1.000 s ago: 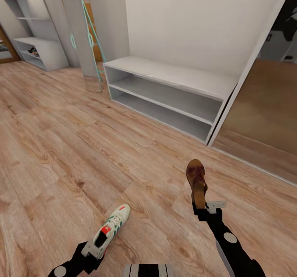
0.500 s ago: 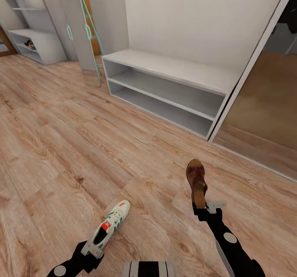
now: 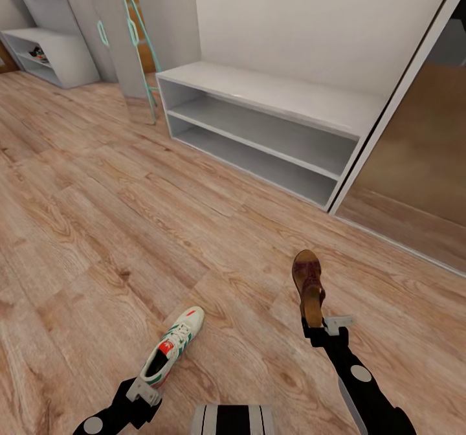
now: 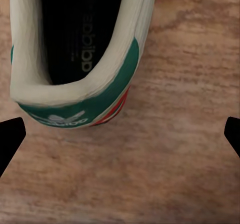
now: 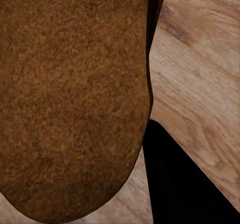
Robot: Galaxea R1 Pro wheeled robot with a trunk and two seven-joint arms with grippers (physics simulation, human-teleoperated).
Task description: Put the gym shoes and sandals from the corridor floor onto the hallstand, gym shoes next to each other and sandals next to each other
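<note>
A white low-top gym shoe (image 3: 171,352) with green side stripes and a red-orange tongue patch is sitting on the floor just ahead of the open left end effector (image 3: 144,391), with the toe pointing away from the robot. In the left wrist view the heel (image 4: 75,91) is showing a padded white collar, a green heel tab with a white logo and a red edge, and the two dark fingertips (image 4: 10,139) are standing wide to either side of it.

The right end effector (image 3: 321,329) is clamped on a dark brown sandal (image 3: 309,285), held by its heel, toe pointing ahead, the fuzzy brown footbed facing up over a tan wedge. The right wrist view is showing its fuzzy brown sole (image 5: 70,99) up close.

The sandal is hanging above the corridor floor (image 3: 97,228), light brown planks with strong grain. Ahead, against the pale wall, a low grey two-tier bench (image 3: 259,131) is standing with open shelves. Far off to the left, the hallstand (image 3: 45,53) is holding a dark shoe (image 3: 39,53) on a lower tier.
</note>
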